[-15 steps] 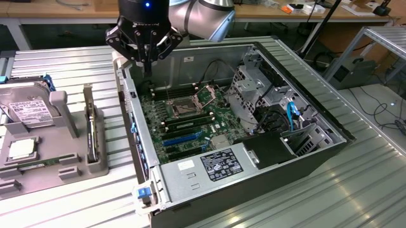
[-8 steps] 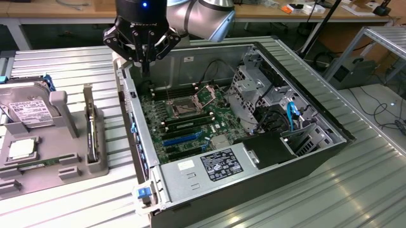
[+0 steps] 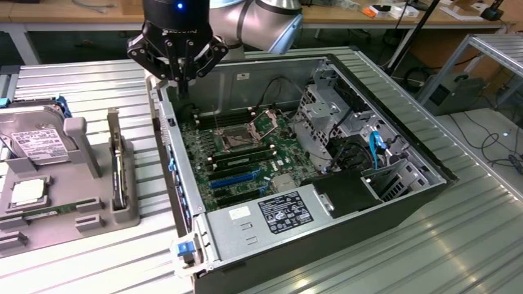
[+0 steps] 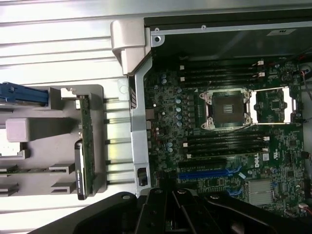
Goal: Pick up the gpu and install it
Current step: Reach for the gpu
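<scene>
Currently the gpu (image 3: 120, 162) stands on its long edge in a slot of the grey holder tray (image 3: 57, 208) at the exterior view's left, just beside the open computer case (image 3: 245, 242). Toward that view's upper left, the gripper (image 3: 181, 82) hangs over the case's wall, fingers pressed together, holding nothing.

We note the motherboard (image 3: 237, 150) as dark green, carrying blue expansion slots (image 3: 234, 179) and black memory slots (image 3: 237, 160). The computer case (image 3: 351, 236) is black outside and bare silver-grey inside. The gpu (image 4: 87, 131) shows a green board edge and a black face. The holder tray (image 3: 82, 141) is plain grey. The hard drive (image 3: 33, 144) is silver with a white printed label. The table (image 3: 425, 257) is ribbed silver metal.
</scene>
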Action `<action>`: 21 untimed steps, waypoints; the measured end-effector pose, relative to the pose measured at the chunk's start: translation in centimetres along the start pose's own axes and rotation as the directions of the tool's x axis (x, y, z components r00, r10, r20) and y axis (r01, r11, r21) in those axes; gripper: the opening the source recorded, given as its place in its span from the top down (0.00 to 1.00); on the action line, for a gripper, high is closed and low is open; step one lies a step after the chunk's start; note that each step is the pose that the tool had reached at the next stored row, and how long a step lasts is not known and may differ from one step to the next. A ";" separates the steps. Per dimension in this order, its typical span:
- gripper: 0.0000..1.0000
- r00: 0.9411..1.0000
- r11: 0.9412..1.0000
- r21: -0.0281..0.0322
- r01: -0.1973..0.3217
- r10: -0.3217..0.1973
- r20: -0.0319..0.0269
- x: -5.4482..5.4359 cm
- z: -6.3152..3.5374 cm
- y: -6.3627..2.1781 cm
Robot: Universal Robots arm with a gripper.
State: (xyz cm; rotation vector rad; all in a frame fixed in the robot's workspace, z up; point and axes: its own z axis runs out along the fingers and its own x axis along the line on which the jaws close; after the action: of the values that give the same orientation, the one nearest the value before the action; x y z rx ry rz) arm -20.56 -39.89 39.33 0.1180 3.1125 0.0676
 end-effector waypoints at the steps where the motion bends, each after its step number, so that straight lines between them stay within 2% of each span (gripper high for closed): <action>1: 0.89 1.000 1.000 0.000 0.000 0.000 0.000 0.1 0.00 -0.01; 21: 0.89 1.000 1.000 0.000 0.000 0.000 0.000 2.2 -0.06 -0.16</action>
State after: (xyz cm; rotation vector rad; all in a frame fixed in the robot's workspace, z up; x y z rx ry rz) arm -22.78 -39.89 39.33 0.1180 3.1125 0.0676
